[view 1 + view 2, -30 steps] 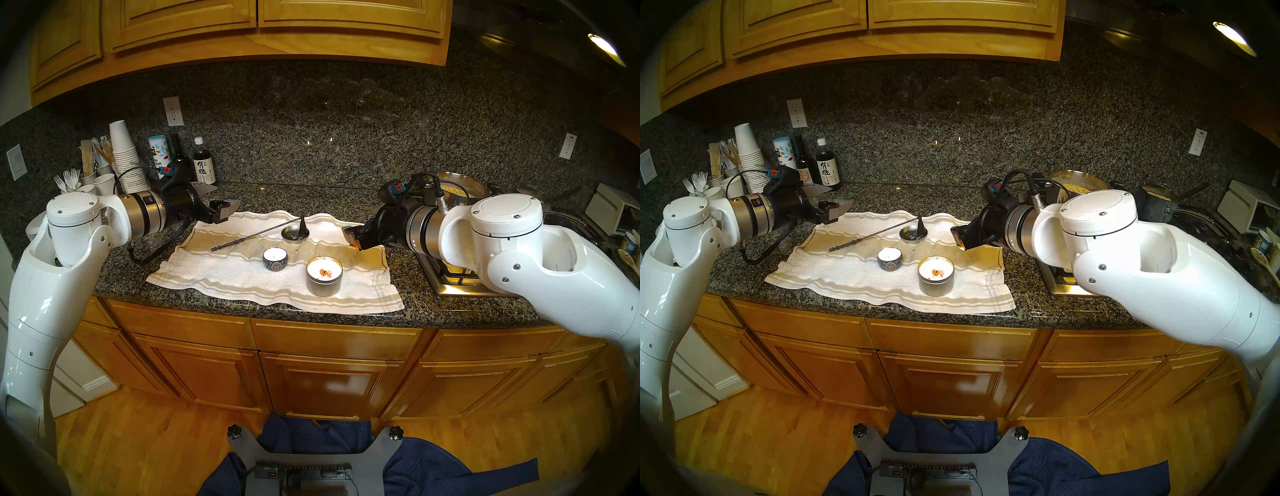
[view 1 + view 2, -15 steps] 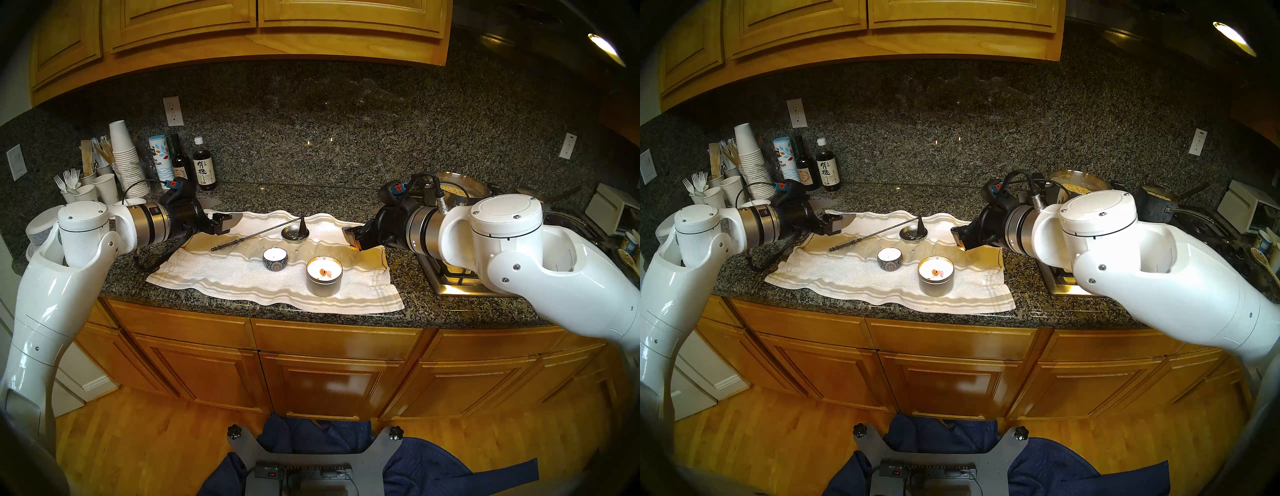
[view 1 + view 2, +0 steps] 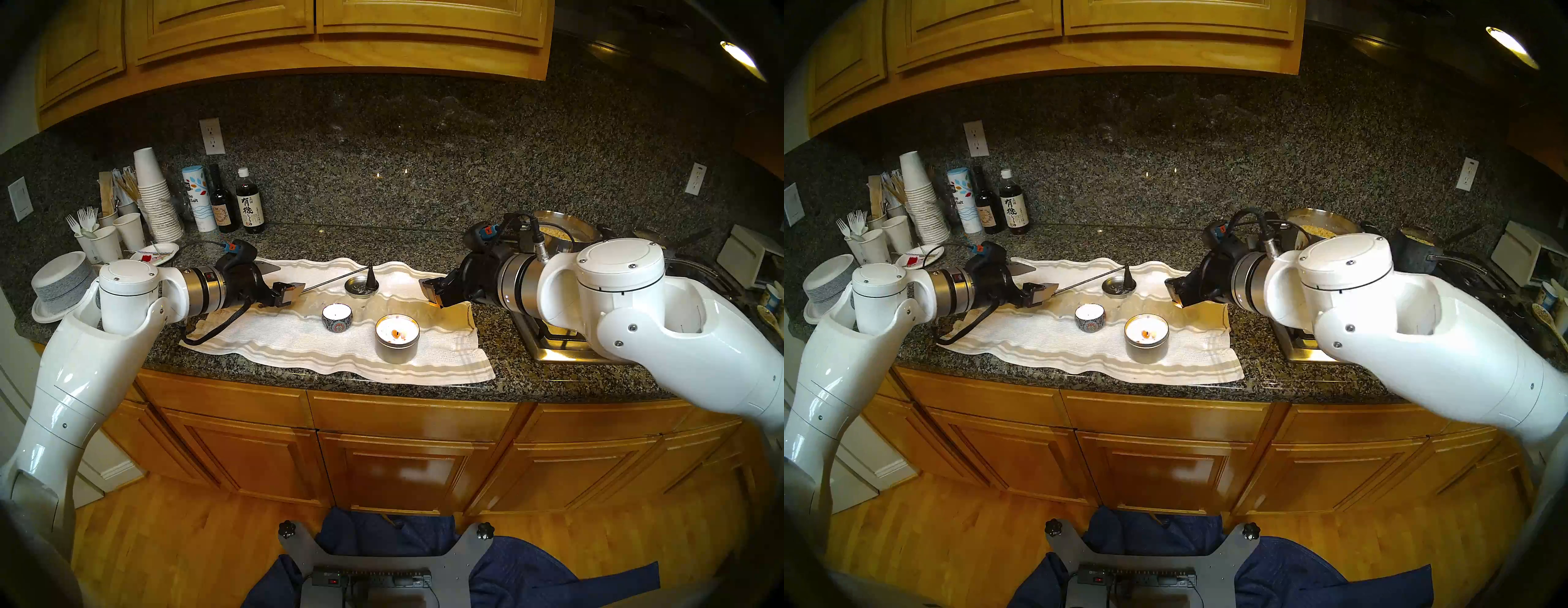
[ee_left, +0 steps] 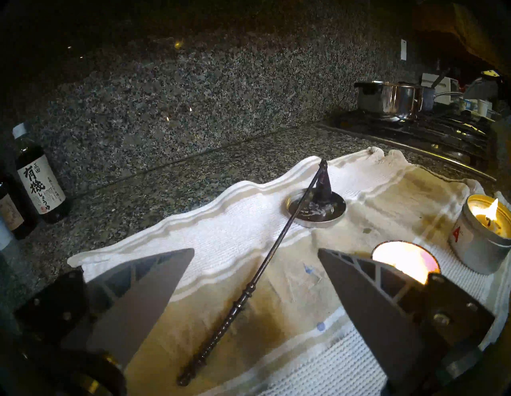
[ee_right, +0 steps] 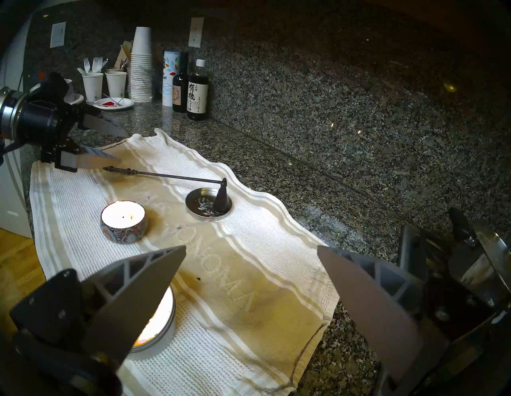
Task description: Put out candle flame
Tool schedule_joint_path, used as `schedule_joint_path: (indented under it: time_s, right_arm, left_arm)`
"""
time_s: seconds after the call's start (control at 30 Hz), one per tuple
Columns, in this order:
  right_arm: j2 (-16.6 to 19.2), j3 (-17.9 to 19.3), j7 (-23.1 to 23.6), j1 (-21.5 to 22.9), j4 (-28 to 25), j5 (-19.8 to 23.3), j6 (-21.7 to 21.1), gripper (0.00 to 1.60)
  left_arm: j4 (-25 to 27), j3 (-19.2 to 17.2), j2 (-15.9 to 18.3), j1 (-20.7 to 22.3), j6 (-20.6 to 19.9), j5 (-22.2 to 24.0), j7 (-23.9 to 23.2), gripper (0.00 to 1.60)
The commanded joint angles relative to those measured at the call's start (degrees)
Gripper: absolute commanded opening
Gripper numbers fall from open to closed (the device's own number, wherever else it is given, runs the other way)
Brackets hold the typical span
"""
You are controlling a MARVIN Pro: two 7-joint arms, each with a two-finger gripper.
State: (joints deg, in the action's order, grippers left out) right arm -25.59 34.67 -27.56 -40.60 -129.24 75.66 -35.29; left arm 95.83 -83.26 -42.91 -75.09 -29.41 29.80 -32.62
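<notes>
Granite counter (image 5: 276,166); "SONOMA"-lettered towel (image 5: 221,265)

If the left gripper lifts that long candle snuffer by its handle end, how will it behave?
The snuffer looks like thin rigid metal, so it should stay stiff. Its cone rests in the small dish far from the open left gripper, so it may droop toward the cone end. The round ribbed handle might roll between the fingers.

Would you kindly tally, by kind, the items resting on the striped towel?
Lit candles: 2 (patterned bowl candle, tin candle)
Candle snuffer: 1
Metal lid: 1
Total: 4
</notes>
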Motion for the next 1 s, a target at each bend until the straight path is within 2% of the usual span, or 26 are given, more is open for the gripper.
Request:
schedule_joint_path:
  time_s: [0.0,0.37,0.83,0.97]
  right_arm:
    - [0.03,1.4,-0.09,1.41,-0.04,-0.22,0.4,1.6]
    - [0.04,1.39,-0.1,1.44,-0.04,-0.21,0.41,1.6]
    - [0.04,1.38,-0.1,1.45,-0.04,-0.19,0.41,1.6]
    - [0.04,1.38,-0.1,1.46,-0.04,-0.19,0.42,1.6]
  left_arm:
    - [-1.16,0.42,0.17,5.4,2.73,-1.46,-1.08,1.6]
    - [-3.94,2.72,0.09,7.02,4.97,-3.47,-4.55,1.6]
    - [-6.76,4.44,-0.3,9.65,5.22,-4.32,-9.28,1.6]
    - [-8.23,5.3,-0.77,10.71,5.26,-4.85,-9.6,1.5]
